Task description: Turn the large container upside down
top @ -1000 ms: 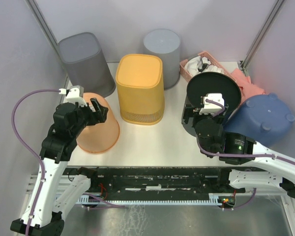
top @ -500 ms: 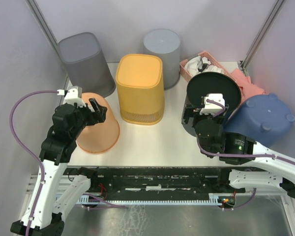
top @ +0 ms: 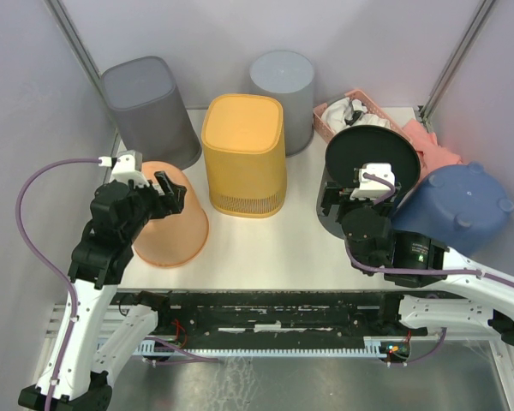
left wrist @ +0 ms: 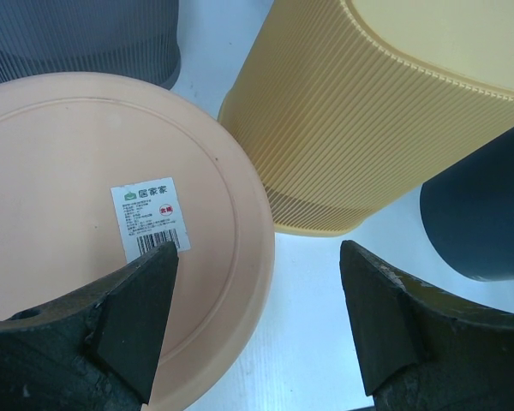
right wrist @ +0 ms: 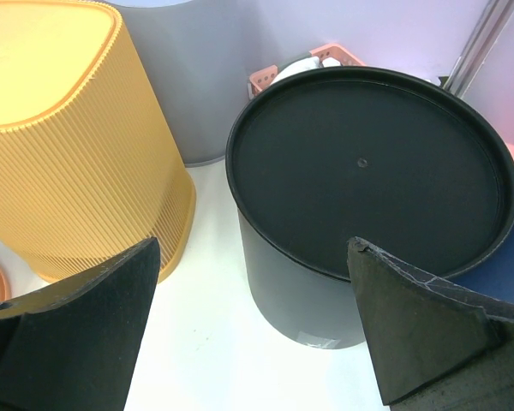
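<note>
One basket (top: pixel 324 129), half hidden behind black container (top: pixel 370 145)

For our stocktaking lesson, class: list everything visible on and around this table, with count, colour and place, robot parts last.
yellow container: 1, yellow, centre
dark grey container: 1, dark grey, back left
light grey container: 1, light grey, back centre
peach container: 1, peach, front left
black container: 1, black, right
blue container: 1, blue, far right, tilted
basket: 1, pink, back right
cloth: 1, pink, behind blue container
table: 1, white, underneath
left gripper: 1, black, open by peach container
right gripper: 1, black, open by black container
</note>
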